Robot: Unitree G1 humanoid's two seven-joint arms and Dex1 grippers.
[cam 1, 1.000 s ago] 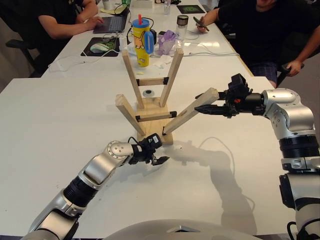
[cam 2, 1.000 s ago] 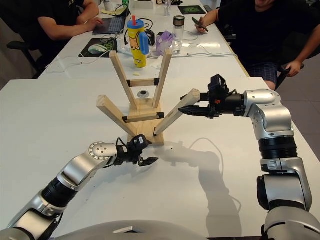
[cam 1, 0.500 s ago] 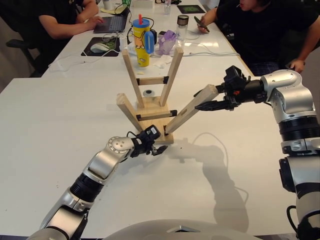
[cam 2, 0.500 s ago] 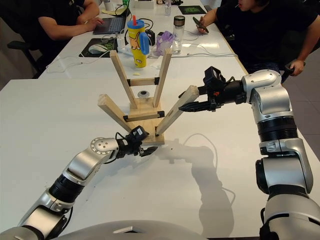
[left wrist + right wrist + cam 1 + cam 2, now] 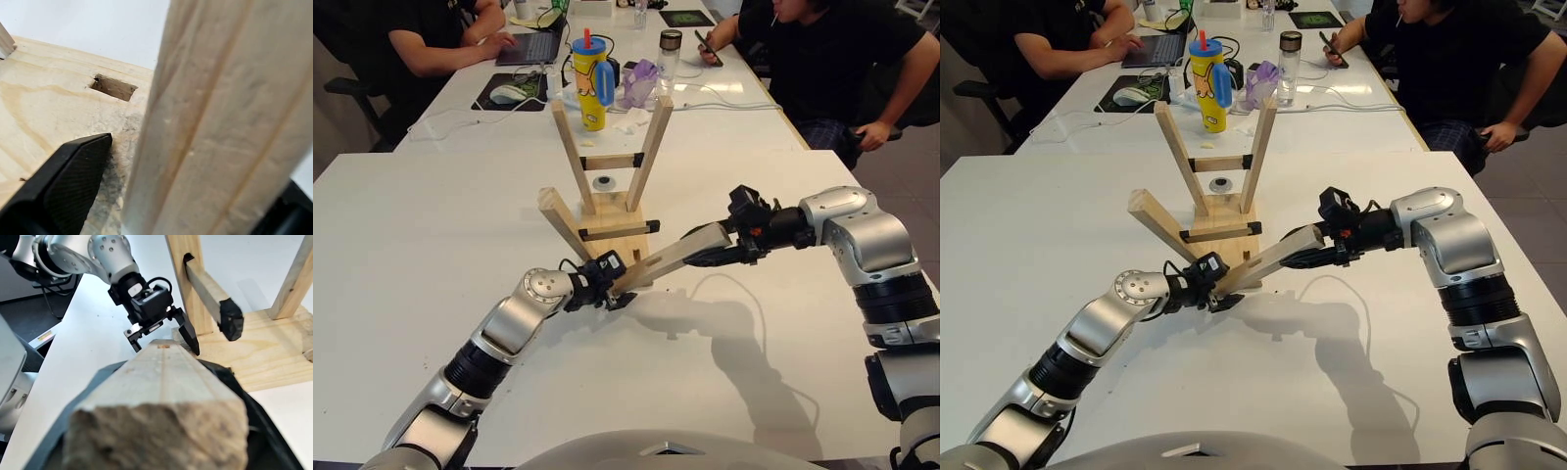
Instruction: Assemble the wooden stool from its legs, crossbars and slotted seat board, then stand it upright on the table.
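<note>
While the seat board lies flat on the white surface, three square, pale-wood legs splay upward from it. They are joined by crossbars tipped with black end caps. A fourth leg, rough-sawn at its end, slants low over the board's edge. The right gripper is clenched on its upper end. The left gripper, released, straddles its lower end against the board, just beside a rectangular slot cut in the grained wood.

Head pair above stool, wrists near leg
</note>
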